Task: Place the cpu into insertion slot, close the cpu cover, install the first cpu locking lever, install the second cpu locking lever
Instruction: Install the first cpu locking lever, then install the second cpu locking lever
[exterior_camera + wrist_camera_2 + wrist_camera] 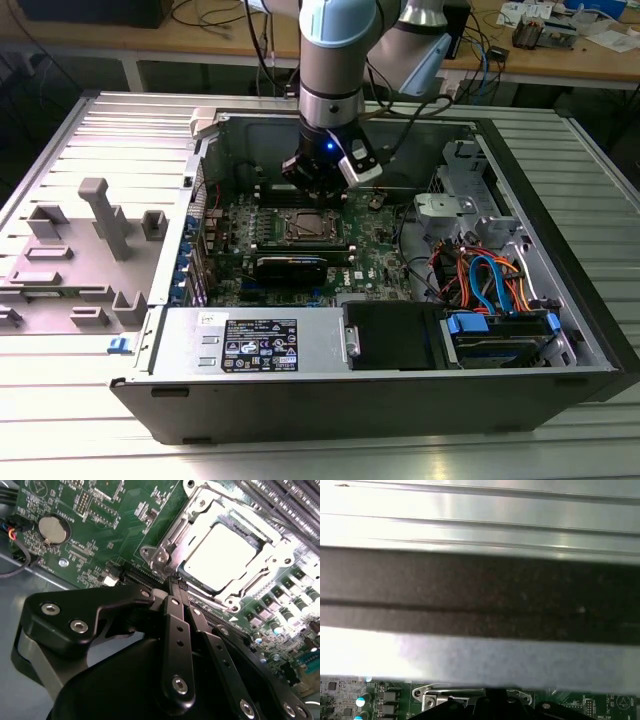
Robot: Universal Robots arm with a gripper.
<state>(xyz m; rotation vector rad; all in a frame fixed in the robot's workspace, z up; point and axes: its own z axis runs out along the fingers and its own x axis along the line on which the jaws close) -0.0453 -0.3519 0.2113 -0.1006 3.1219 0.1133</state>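
Spanning the whole exterior view, a ribbed metal worktable [60,440] carries the work, and behind it a wooden bench [590,62] strewn with cables and small boxes runs along the back of the room. On the table lies an open black computer case [560,330] on its side, its interior facing up. Beside the case, toward the exterior view's left, a grey fixture plate [75,250] with upright blocks sits on the table. Inside the case, a silver power supply box [250,340] lies along the near edge, with a bundle of orange and blue cables [490,280] toward the exterior view's right. The green motherboard [375,250] fills the case floor, and a long black graphics card [290,267] lies across it.

The arm reaches down from above, and its gripper [175,582] hangs just over the board, at the edge of the insertion slot [165,555]. In the second wrist view the black fingers [176,630] are pressed together, clenched with nothing between them. The cpu [220,555] sits seated in the slot, its silvery top glaring. The cpu cover [272,562] lies flat around it, framing the chip. A round coin battery [52,529] rests on the board well apart from the socket.
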